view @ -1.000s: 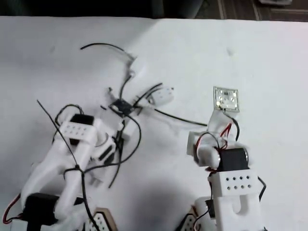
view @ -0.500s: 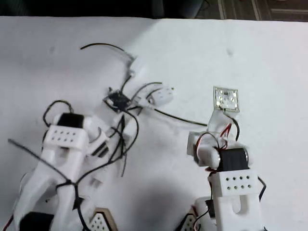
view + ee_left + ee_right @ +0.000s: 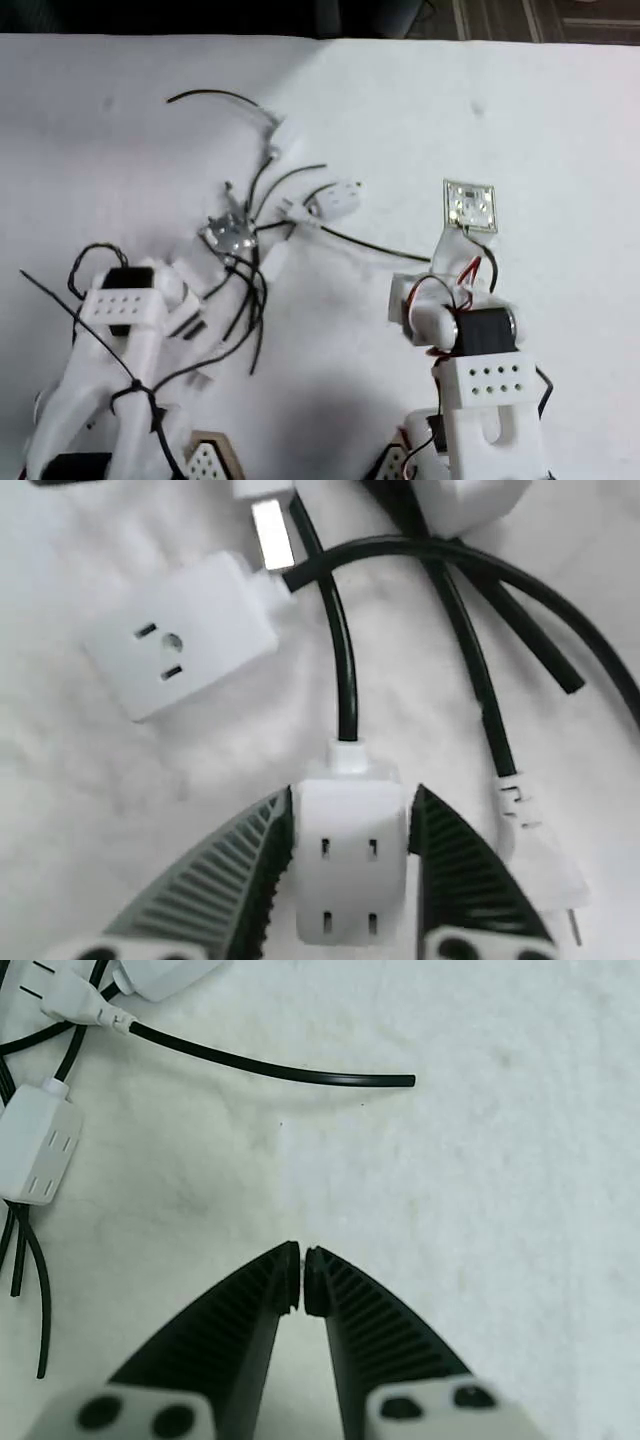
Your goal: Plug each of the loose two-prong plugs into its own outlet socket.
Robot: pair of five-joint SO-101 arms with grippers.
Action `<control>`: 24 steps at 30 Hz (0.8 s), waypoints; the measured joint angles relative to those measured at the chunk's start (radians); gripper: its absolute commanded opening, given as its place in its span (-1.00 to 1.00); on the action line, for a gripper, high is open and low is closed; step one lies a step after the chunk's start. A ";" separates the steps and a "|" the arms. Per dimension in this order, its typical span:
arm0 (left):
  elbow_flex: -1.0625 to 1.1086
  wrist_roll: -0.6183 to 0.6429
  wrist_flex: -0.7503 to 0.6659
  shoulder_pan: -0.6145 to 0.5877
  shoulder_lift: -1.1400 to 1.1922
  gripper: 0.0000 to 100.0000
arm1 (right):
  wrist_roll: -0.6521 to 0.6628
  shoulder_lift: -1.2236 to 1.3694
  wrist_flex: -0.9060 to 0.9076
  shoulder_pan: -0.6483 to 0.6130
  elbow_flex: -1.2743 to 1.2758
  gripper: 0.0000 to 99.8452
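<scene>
Left gripper (image 3: 350, 798) holds a socket block (image 3: 348, 880) between its jaws; right gripper (image 3: 302, 1280) has its jaws pressed together.

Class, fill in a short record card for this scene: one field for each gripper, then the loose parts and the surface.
Left gripper: shut on a white outlet socket with a black cord
Right gripper: shut, holding nothing, over bare cloth
Loose plug: white, two prongs, lying beside the held socket, not plugged in
Other socket: white, lying on the cloth, its slots empty
Surface: table under a white cloth
</scene>
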 measured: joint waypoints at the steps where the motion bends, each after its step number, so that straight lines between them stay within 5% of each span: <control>1: 0.000 0.012 -0.012 -0.003 0.000 -0.49 | 0.000 0.000 0.000 -0.002 0.000 -0.96; 10: -0.011 0.034 -0.052 -0.026 -0.011 -0.48 | 0.002 0.000 0.000 -0.037 0.000 -0.96; 17: -0.140 0.034 0.135 -0.112 -0.189 -0.48 | 0.002 0.000 -0.021 -0.063 0.000 -0.96; 24: -0.138 0.034 0.233 -0.247 -0.456 -0.49 | -0.025 0.012 -0.028 -0.255 -0.006 -0.96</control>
